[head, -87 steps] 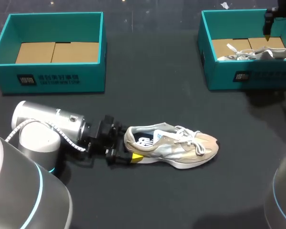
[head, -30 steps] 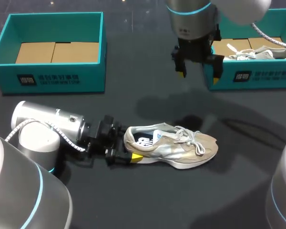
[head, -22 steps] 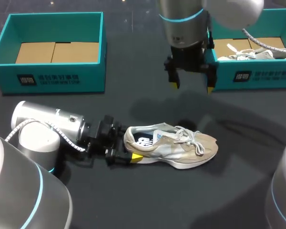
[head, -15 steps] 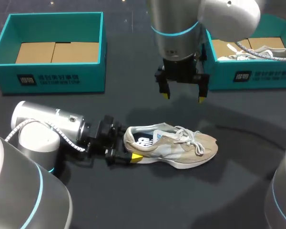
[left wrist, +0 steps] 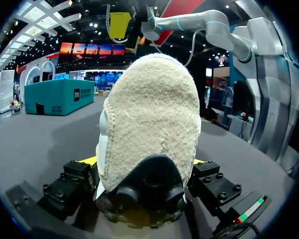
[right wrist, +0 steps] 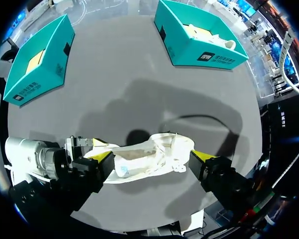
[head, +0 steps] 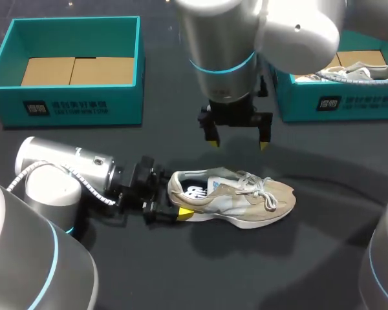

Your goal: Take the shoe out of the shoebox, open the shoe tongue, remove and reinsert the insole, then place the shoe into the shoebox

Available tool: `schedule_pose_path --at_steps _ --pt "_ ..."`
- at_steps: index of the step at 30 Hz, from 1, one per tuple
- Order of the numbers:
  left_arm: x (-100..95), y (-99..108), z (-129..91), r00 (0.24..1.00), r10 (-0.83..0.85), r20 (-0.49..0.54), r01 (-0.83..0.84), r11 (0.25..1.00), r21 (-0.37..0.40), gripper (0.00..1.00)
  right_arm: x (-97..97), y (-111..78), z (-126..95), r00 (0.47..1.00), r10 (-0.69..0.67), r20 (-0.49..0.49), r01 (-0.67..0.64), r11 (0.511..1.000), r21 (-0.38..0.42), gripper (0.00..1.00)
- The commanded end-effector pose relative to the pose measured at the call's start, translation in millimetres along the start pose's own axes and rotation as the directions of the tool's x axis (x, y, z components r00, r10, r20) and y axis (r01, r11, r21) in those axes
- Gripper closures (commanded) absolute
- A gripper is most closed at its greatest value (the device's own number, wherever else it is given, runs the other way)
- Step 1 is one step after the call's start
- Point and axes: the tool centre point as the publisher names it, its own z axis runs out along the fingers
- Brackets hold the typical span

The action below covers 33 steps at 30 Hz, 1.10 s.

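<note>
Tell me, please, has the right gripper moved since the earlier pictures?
Yes: from over the right shoebox, the right gripper has come leftward and nearer, now above the shoe.

Glossy silver arms, cyan joint rings, white ribbed cable.

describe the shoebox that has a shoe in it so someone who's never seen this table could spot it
On the dark table, two teal shoeboxes sit along the far edge, one toward each corner. Take the right-hand shoebox, partly behind my right arm. Unlike the left shoebox, which shows only bare cardboard, it holds a pale laced shoe.
</note>
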Motion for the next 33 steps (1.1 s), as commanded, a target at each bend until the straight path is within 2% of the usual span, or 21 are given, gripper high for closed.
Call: schedule_pose_path --at_steps 1,7,15,25,33 --pt "1.9 5.2 -3.0 1.0 0.001 0.001 -0.001 1.0 -0.001 1.0 20.5 -18.0 -2.7 0.967 0.252 0.033 -0.251 0.967 -0.027 0.0" --pt "1.9 5.2 -3.0 1.0 0.001 0.001 -0.001 1.0 -0.001 1.0 46.1 -35.2 10.5 0.978 0.205 0.05 -0.206 0.978 0.027 0.0" --pt "1.9 5.2 -3.0 1.0 0.001 0.001 -0.001 1.0 -0.001 1.0 56.3 -60.4 24.2 0.977 0.213 0.03 -0.214 0.976 0.032 0.0" --pt "1.9 5.2 -3.0 1.0 0.001 0.001 -0.001 1.0 -0.001 1.0 56.3 -60.4 24.2 0.977 0.213 0.03 -0.214 0.976 0.032 0.0" --pt "1.9 5.2 -3.0 1.0 0.001 0.001 -0.001 1.0 -0.001 1.0 58.0 -60.9 38.9 0.971 0.22 0.093 -0.222 0.975 0.019 0.0"
